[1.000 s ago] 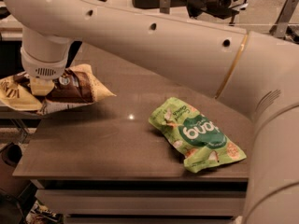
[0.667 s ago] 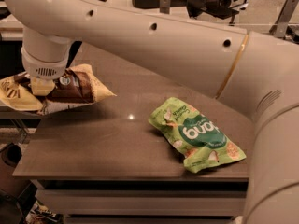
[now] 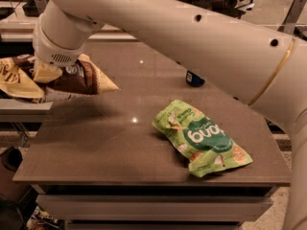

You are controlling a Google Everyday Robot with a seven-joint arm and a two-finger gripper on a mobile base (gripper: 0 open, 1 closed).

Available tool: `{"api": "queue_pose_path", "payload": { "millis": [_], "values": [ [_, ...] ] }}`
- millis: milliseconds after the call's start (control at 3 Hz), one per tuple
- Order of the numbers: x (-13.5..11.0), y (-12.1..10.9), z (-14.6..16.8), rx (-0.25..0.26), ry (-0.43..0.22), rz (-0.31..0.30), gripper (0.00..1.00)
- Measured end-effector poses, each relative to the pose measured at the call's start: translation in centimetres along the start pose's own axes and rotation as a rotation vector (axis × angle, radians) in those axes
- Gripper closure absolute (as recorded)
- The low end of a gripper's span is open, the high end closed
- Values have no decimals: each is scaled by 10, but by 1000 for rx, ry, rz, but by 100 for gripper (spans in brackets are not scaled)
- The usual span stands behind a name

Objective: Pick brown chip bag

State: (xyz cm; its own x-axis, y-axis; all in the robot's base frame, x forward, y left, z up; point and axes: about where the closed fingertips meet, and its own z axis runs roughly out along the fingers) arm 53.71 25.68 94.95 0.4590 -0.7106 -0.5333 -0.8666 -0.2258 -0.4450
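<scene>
The brown chip bag (image 3: pixel 82 78), dark brown in the middle with pale yellow ends, hangs at the far left, over the left edge of the table (image 3: pixel 96 143). My gripper (image 3: pixel 46 74) sits under the thick white wrist and is shut on the bag's middle. The bag is tilted and looks lifted off the tabletop. The wrist hides the fingers and part of the bag.
A bright green snack bag (image 3: pixel 201 138) lies flat on the right half of the table. A blue soda can (image 3: pixel 194 78) stands at the back, partly hidden under my white arm. Another table runs along the far side.
My arm has risen a little with the brown chip bag in the gripper. The blue can now shows beneath the arm. The green bag has not moved.
</scene>
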Motion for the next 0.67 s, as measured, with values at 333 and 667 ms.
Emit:
{"api": "queue_pose_path", "payload": {
  "millis": [333,667],
  "values": [
    [-10,-15,-28,26,-28,-27,100],
    [-16,-25,-50,48,-38,-43,100]
  ]
}}
